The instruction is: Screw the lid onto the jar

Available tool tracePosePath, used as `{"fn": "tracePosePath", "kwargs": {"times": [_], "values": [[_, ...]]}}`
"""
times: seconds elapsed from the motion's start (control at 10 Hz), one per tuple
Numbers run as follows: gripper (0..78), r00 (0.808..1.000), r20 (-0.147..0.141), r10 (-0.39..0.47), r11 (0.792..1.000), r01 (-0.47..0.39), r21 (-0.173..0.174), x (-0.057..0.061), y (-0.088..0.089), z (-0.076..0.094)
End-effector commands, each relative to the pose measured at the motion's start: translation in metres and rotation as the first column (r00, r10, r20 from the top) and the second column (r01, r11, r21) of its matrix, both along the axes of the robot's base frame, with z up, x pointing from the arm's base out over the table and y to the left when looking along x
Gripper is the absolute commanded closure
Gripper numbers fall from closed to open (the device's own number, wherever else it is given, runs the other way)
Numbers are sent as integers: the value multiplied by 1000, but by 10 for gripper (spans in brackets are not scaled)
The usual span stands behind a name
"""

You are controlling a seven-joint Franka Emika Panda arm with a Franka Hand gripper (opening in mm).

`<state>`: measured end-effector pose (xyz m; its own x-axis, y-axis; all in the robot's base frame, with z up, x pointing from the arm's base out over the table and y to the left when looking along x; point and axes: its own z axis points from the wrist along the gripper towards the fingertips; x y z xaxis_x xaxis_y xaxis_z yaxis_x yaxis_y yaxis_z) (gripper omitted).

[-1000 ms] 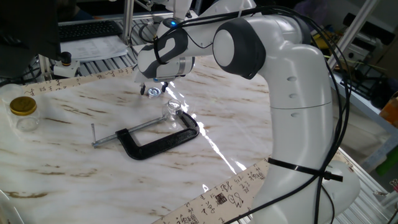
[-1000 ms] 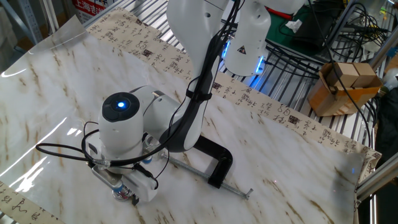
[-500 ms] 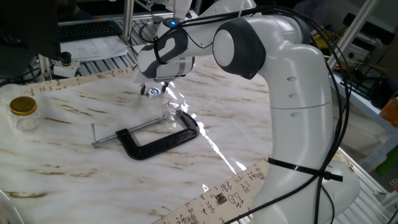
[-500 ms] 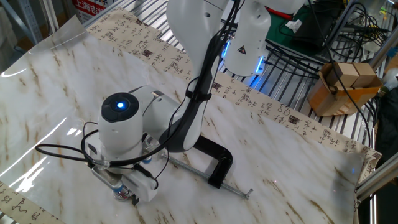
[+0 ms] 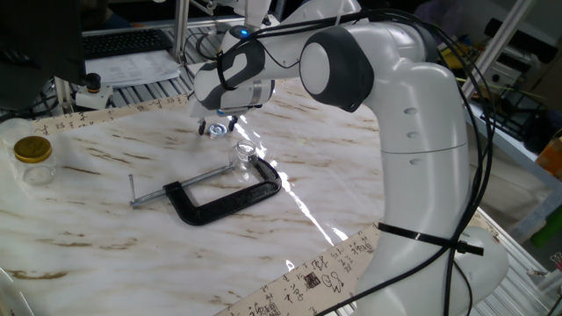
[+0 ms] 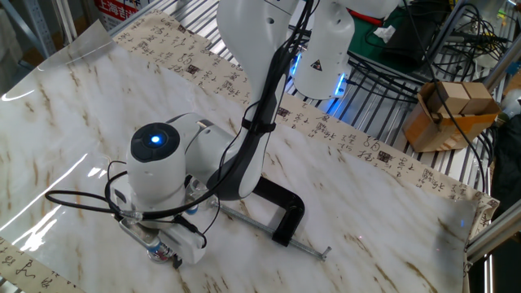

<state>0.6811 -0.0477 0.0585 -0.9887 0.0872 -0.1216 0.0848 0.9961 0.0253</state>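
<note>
Low over the marble surface, the hand holds its fingers open over the lid, just beyond the jar standing by the black C-clamp.

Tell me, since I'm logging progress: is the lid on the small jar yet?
Off. The jar stands open-mouthed inside the C-clamp, while the lid sits apart, under the gripper on the table.

Two raised cameras face across the marble table from opposite sides, sharing the C-clamp.
</note>
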Motion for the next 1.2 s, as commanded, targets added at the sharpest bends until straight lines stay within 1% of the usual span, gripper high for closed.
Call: {"fn": "tracePosePath", "kwargs": {"times": [0.1,0.5,0.7,1.2], "values": [[1,1000,-31,-3,1000,3,3,1,-1,1],[1,999,-33,-11,1000,11,5,3,0,6],[1,999,-50,-9,1000,9,5,6,0,7],[1,999,-47,-4,1000,4,3,7,0,7]]}}
